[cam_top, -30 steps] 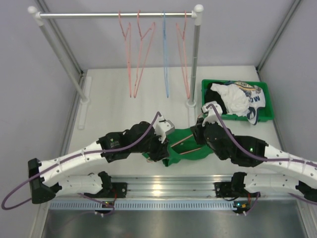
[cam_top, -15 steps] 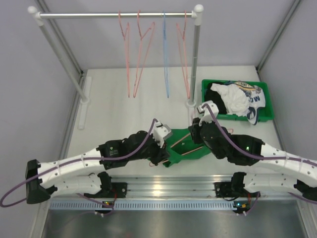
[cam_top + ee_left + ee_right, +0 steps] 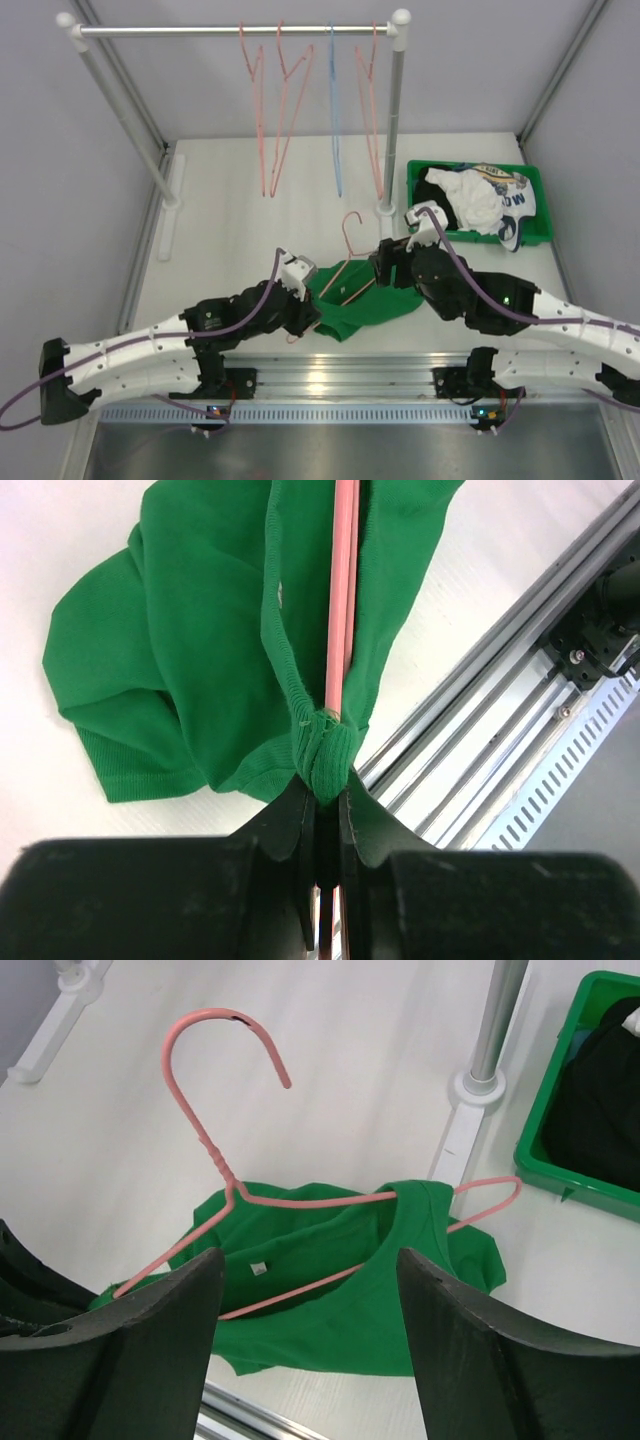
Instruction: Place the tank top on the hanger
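We pinch the tank top [image 3: 180, 670] and hanger [image 3: 341, 590].
Our left claw [image 3: 325, 802] squeezes both near the edge of the counter [image 3: 230, 225]; our right claw [image 3: 308, 1260] stands apart, holding nothing.

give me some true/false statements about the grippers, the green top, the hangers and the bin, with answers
1. The left gripper is shut on the tank top and the hanger wire. True.
2. The right gripper grips the hanger's hook. False: its jaws stand open with nothing between them, and the hook lies free.
3. The hanger hangs on the rail. False: the left gripper holds it above the table with the tank top partly over it.
4. A blue hanger hangs on the rail. True.
5. The green bin is empty. False: it holds a white printed garment and a black garment.
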Robot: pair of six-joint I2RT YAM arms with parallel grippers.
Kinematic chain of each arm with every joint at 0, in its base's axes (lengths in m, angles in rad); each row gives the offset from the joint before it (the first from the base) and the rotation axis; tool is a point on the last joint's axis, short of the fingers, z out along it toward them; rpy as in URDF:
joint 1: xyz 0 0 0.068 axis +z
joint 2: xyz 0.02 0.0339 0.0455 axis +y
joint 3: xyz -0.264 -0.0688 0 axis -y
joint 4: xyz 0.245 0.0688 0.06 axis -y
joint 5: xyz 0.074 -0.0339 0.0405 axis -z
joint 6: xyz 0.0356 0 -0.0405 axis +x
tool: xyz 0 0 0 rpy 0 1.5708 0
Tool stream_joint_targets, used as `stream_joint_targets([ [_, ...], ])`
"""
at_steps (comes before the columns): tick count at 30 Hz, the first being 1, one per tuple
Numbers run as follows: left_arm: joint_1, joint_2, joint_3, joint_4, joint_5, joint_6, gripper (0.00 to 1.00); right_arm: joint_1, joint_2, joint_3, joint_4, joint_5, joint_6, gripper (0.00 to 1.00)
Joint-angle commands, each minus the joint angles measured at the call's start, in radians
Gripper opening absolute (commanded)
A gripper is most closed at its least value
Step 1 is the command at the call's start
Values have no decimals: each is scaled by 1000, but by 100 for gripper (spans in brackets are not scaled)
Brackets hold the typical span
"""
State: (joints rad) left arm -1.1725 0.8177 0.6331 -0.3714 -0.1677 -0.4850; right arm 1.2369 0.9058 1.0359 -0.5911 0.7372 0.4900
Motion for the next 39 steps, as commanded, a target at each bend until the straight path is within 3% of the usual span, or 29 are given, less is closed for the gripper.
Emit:
stream_joint_targets([
  [1,-4,-71,-30,36,-53,-53,0,16,-38,15,24,30,1,70],
  [17,-1,-285,-95,-221,-369,-355,0,16,-130,49,-42,67,13,72],
  [24,51,-168,-20,-258,-477,-357,0,16,-136,50,-68,59,18,72],
  [27,215,-112,-1,-219,-385,-273,0,16,-140,50,-73,57,19,71],
  [28,274,-109,-1,-180,-292,-248,0,16,-140,49,-73,57,21,71],
  [29,387,-109,-1,-161,-245,-190,0,16,-142,49,-78,57,22,70],
  [32,584,-109,26,-124,-132,-89,0,16,-145,49,-90,54,30,70],
  [35,742,-60,100,-123,-37,-25,0,16,-145,52,-98,53,32,70],
  [39,855,12,209,-142,-16,40,0,16,-140,72,-102,47,22,70],
])
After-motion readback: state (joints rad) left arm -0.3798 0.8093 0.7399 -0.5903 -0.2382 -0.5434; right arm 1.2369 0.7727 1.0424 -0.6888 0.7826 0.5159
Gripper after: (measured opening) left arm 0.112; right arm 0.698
